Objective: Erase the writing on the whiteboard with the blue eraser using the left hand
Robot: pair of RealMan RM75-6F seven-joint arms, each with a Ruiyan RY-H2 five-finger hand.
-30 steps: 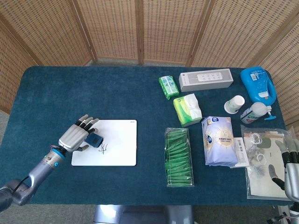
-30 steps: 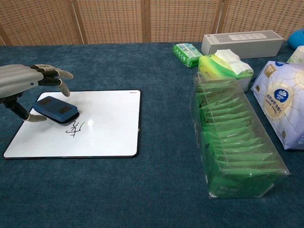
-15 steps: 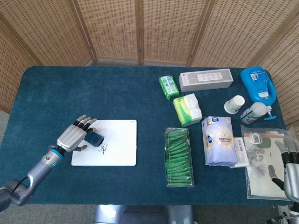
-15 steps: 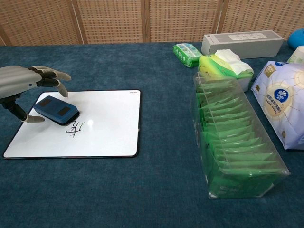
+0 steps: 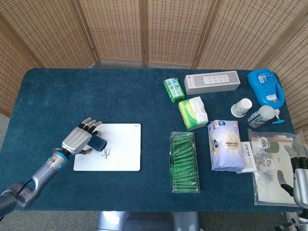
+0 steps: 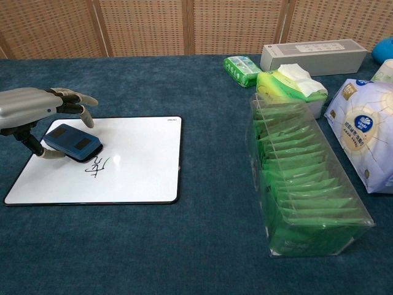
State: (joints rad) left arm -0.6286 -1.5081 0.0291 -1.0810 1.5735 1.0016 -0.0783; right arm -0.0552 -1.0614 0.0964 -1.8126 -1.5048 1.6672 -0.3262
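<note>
The blue eraser (image 6: 72,142) lies flat on the upper left part of the whiteboard (image 6: 141,166), its near edge just above the black writing (image 6: 98,166), which is not yet wiped. My left hand (image 6: 38,110) hovers over the eraser's far and left sides with fingers (image 6: 78,103) spread and arched above it and the thumb (image 6: 52,153) reaching in low at its left end, close to or touching it; the hand is not closed on the eraser, so I read it as open and holding nothing. In the head view the same hand (image 5: 79,138) sits at the board's left edge, partly covering the eraser (image 5: 97,143). The step in hand, as I judge it, is the grasp: the eraser has been reached but not yet taken. The next move calls for lowering the fingers onto its far long side, pressing the thumb against its near side, then dragging it toward me across the marks while keeping it flat on the board. The board rests on the blue surface (image 6: 202,246), well apart from the clear box of green packets (image 6: 304,190) to its right. My right hand (image 5: 298,173) rests over a plastic bag (image 5: 269,187) at the surface's right edge, fingers loosely apart, holding nothing.
</note>
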